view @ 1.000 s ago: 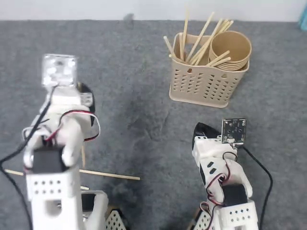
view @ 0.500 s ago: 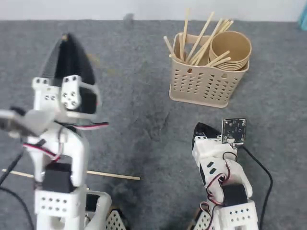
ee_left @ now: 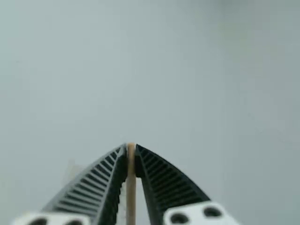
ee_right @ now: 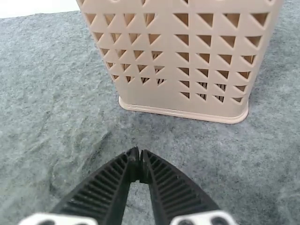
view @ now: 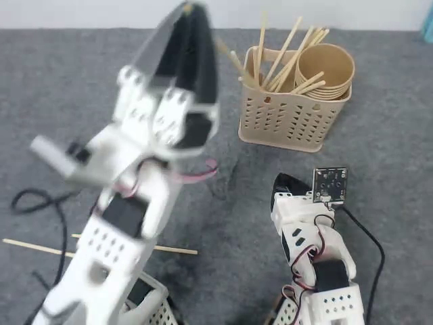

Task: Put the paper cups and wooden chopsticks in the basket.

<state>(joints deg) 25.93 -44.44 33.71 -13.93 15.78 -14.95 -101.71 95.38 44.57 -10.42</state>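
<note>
My left gripper (view: 190, 9) is raised high over the grey mat, left of the basket (view: 291, 123). It is shut on a wooden chopstick (ee_left: 131, 187) that runs between its jaws in the left wrist view. The beige basket holds a stack of paper cups (view: 327, 65) and several chopsticks (view: 281, 54). Two more chopsticks (view: 172, 250) (view: 34, 246) lie on the mat near the left arm's base. My right gripper (view: 283, 184) rests low in front of the basket (ee_right: 187, 61), shut with nothing in it (ee_right: 136, 155).
The grey mat (view: 379, 156) covers the table, with open room right of the basket and across the middle. The left arm's cables (view: 34, 200) trail on the mat at the left.
The left arm has lifted and swung right toward the basket with the chopstick in its gripper. The right arm has kept still.
</note>
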